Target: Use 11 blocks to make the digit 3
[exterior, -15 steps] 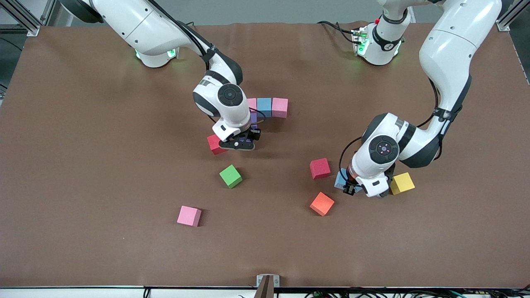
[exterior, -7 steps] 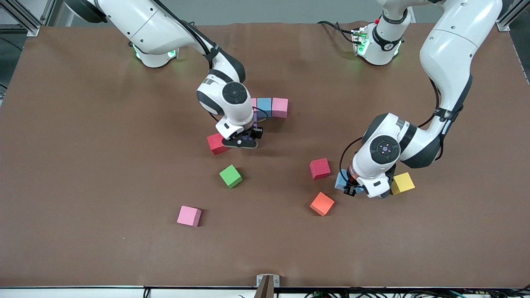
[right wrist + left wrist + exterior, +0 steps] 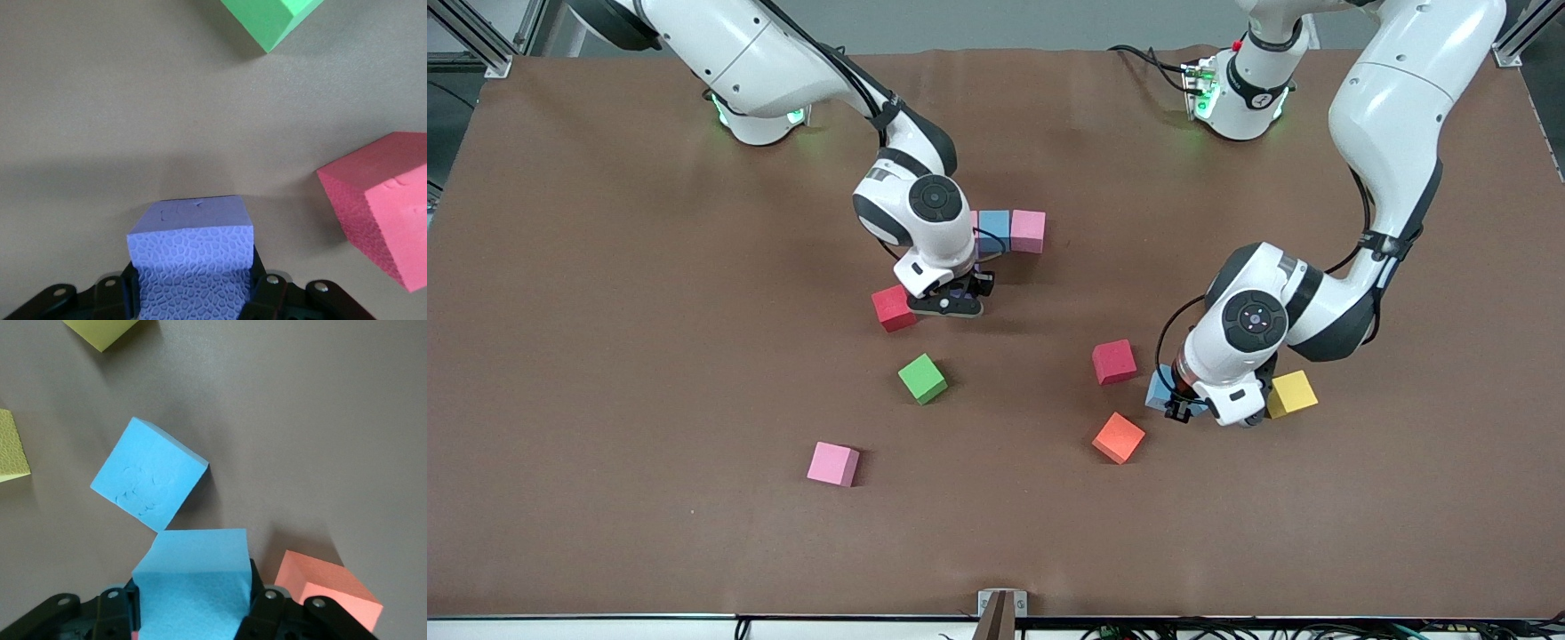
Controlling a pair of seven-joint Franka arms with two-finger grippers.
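My right gripper [image 3: 950, 300] is shut on a purple block [image 3: 191, 257] and holds it low over the table beside a red block [image 3: 893, 308], which also shows in the right wrist view [image 3: 387, 207]. Close by lies a row with a light blue block [image 3: 994, 229] and a pink block [image 3: 1028, 231]; the right arm hides the rest of it. My left gripper [image 3: 1211, 407] is shut on a light blue block [image 3: 193, 583]. A second light blue block [image 3: 150, 482] lies just past it, and an orange block [image 3: 330, 587] lies beside it.
A green block [image 3: 922, 378], a pink block [image 3: 833, 463], a red block [image 3: 1114, 362] and the orange block [image 3: 1119, 436] lie loose nearer the front camera. A yellow cube [image 3: 1291, 394] sits by the left hand; two yellow cubes [image 3: 100, 330] show in the left wrist view.
My right gripper has shifted a little toward the left arm's end with the purple block, alongside the red block. The left arm has hardly moved.
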